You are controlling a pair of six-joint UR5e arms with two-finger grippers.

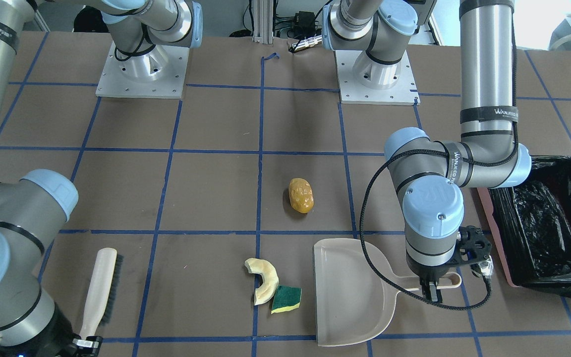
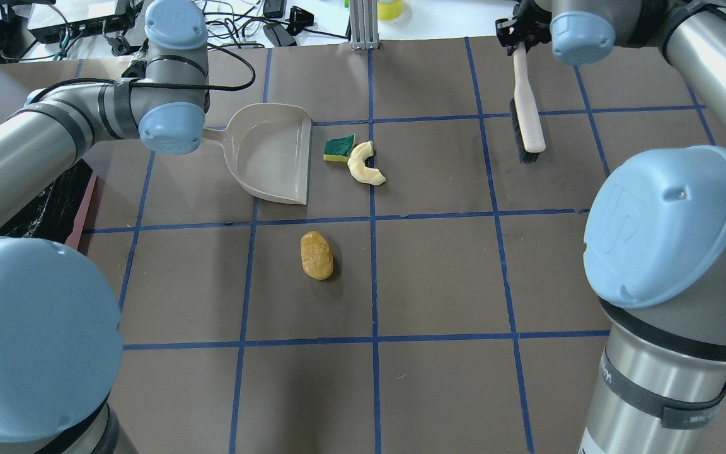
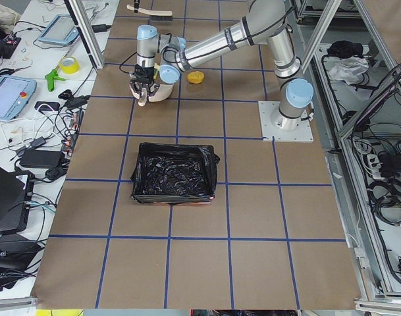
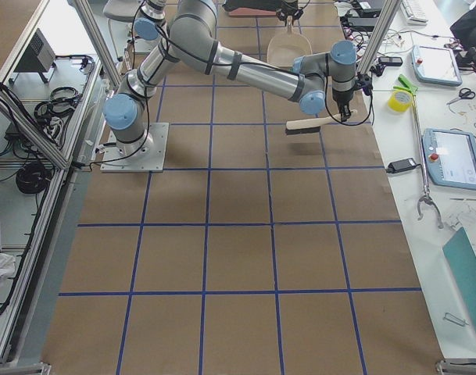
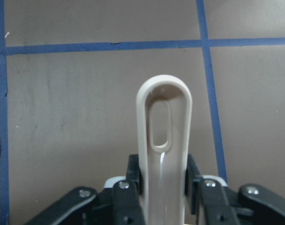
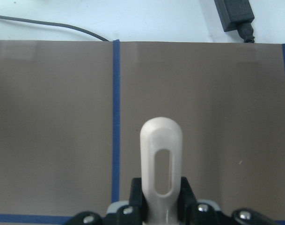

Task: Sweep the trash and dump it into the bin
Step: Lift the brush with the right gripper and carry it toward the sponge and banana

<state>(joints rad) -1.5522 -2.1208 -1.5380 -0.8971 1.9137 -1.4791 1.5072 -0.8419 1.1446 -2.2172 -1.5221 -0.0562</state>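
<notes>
The golden-brown potato lump (image 1: 301, 195) lies alone mid-table. The cream crescent slice (image 1: 264, 282) and the green-and-yellow sponge piece (image 1: 286, 299) lie touching, just off the open mouth of the beige dustpan (image 1: 350, 297). My left gripper (image 1: 431, 292) is shut on the dustpan handle (image 5: 163, 140). My right gripper (image 6: 161, 192) is shut on the handle of a cream brush (image 1: 99, 290), which sits low over the table with its dark bristles sideways. The bin (image 1: 493, 233), pink-sided with a black bag, stands beyond the dustpan on my left side.
Blue tape lines grid the brown table (image 2: 438, 277). The two arm bases (image 1: 142, 69) stand at the robot's edge. Cables and devices (image 2: 86, 25) lie past the far table edge, close behind the dustpan and brush.
</notes>
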